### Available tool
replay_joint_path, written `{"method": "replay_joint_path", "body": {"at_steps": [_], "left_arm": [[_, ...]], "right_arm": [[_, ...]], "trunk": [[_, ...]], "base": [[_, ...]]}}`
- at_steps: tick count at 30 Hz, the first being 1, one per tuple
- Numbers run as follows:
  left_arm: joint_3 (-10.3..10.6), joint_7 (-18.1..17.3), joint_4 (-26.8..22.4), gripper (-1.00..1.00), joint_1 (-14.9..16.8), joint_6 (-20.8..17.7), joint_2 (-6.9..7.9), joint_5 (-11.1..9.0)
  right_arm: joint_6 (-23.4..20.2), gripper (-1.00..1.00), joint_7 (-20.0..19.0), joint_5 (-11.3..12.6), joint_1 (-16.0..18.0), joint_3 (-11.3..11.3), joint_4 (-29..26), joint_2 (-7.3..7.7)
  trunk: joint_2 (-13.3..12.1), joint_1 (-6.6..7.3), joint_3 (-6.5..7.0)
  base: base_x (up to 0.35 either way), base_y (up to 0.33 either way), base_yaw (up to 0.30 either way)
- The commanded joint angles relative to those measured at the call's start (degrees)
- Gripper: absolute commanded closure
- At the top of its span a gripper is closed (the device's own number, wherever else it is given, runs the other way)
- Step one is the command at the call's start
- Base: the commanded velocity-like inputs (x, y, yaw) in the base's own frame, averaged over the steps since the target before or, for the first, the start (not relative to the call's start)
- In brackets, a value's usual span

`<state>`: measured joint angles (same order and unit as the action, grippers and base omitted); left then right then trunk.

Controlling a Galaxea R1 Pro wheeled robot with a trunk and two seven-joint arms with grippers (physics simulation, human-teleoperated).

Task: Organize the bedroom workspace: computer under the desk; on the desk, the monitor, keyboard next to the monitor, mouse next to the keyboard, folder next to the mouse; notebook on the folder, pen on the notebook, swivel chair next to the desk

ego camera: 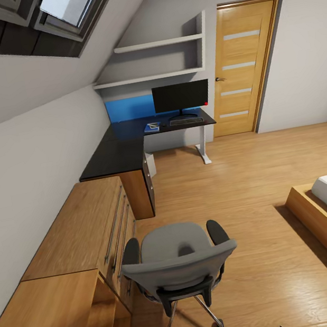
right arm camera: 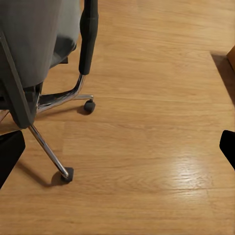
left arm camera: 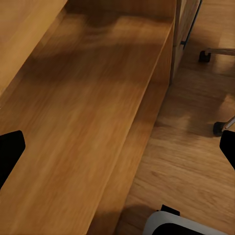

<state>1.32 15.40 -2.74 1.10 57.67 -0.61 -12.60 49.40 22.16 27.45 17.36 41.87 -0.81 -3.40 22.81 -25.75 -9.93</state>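
Sloped grey walls and oak planks frame the bedroom, with the black L-shaped worktop (ego camera: pixel 124 151) at the far end by the door (ego camera: pixel 245 66). On it stand the monitor (ego camera: pixel 181 96), the keyboard (ego camera: pixel 186 121) before it, and a blue folder (ego camera: pixel 152 127) to the side; mouse, notebook and pen are too small to tell. The swivel chair (ego camera: pixel 179 260) sits close in front of the robot, well apart from the worktop, beside the oak dresser (ego camera: pixel 75 227). Both wrist views show dark fingertips at opposite edges, so left and right jaws stand apart, holding nothing. Pushing the chair off-centre could swing it into the dresser or snag a caster (right arm camera: pixel 67 175).
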Motion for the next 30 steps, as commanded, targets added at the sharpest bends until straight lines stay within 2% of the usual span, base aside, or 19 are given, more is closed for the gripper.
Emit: {"method": "replay_joint_path", "body": {"at_steps": [1, 28, 30], "left_arm": [[0.2, 0.0, 0.0, -1.0, 0.0, 0.2, -0.01, -0.3], [0.2, 0.1, -0.1, -1.0, 0.0, 0.2, -0.44, -0.2], [0.2, 0.0, -0.1, -1.0, 0.0, 0.2, -0.45, -0.2]], "right_arm": [[0.1, -1.0, 0.3, 0.2, 0.0, 0.5, 0.0, -0.02], [0.1, -1.0, 0.3, 0.2, 0.0, 0.4, 0.1, 0.12], [0.1, -1.0, 0.3, 0.2, 0.0, 0.4, 0.1, 0.13]], "trunk": [[0.1, -0.03, -0.11], [0.1, -0.03, -0.11], [0.9, -0.47, -0.47]], "base": [[0.0, 0.002, 0.0], [0.0, 0.0, 0.0], [0.0, 0.0, 0.0]]}}
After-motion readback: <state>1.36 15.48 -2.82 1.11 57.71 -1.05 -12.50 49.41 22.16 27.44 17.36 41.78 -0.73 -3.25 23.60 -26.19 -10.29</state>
